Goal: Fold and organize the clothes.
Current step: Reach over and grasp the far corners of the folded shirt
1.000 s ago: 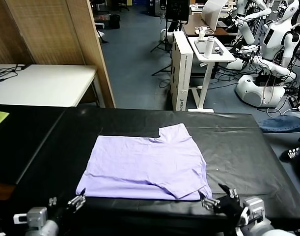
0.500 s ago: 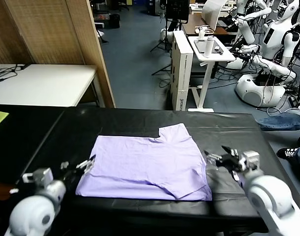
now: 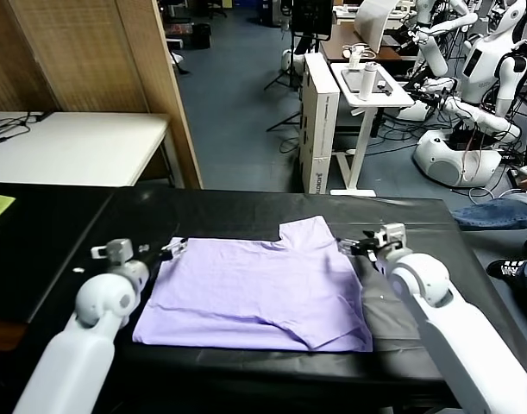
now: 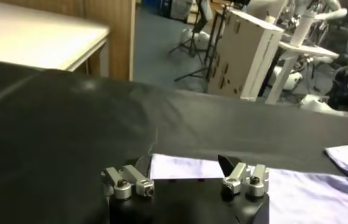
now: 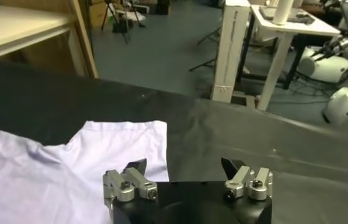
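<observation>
Table, black cover, carries everything; a pale side table stands behind it to the robot's left, a wooden screen beside that.

T-shirt, light lavender, lies flat mid-table. Already partly folded: near-right portion is doubled over with a diagonal crease, and one sleeve flap sticks out at the far edge. No print visible on the upward side.

Left gripper: at the shirt's far-left corner, jaws wide, nothing held. Left wrist view shows the fingertips right over the cloth edge, bare table beyond.

Right gripper: at the far-right edge beside the sleeve flap, jaws wide, empty. Right wrist view puts the sleeve under one finger, with the other over bare table.

Judgement: both arms are lining up to pinch the far edge for a fold toward the robot.

Risks:
- Thin fabric lying flat on the cover: jaws may close on nothing or only skim the top layer.
- Right side sits near the edge of the flap; a pinch off the cloth misses, so the lift would be one-sided and skew the fold.
- Dragging instead of lifting would undo the existing near-right fold.
- Uneven grasp height left to right gives a crooked crease.
</observation>
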### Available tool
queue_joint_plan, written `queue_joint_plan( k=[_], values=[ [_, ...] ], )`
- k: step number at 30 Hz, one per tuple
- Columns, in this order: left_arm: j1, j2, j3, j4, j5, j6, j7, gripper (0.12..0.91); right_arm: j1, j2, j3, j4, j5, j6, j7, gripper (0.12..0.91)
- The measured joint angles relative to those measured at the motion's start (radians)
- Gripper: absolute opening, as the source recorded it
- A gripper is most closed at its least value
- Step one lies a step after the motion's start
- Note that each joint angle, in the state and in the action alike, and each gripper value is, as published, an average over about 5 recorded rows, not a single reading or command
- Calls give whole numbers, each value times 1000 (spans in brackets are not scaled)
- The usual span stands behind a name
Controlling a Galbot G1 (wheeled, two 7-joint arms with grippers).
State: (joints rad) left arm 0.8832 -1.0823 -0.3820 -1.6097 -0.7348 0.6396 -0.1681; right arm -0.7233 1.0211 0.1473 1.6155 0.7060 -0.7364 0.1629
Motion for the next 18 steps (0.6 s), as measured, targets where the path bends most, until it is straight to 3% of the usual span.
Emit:
queue_joint_plan(
  k=[14,18],
  values=[
    [-51,-21,26,115,47,-16,30,907,59,57,-34,-94,-17,0,-5,895],
    [-48,-23,26,119,49,-20,31,907,59,69,-31,-112,-25,0,-7,810]
  ],
)
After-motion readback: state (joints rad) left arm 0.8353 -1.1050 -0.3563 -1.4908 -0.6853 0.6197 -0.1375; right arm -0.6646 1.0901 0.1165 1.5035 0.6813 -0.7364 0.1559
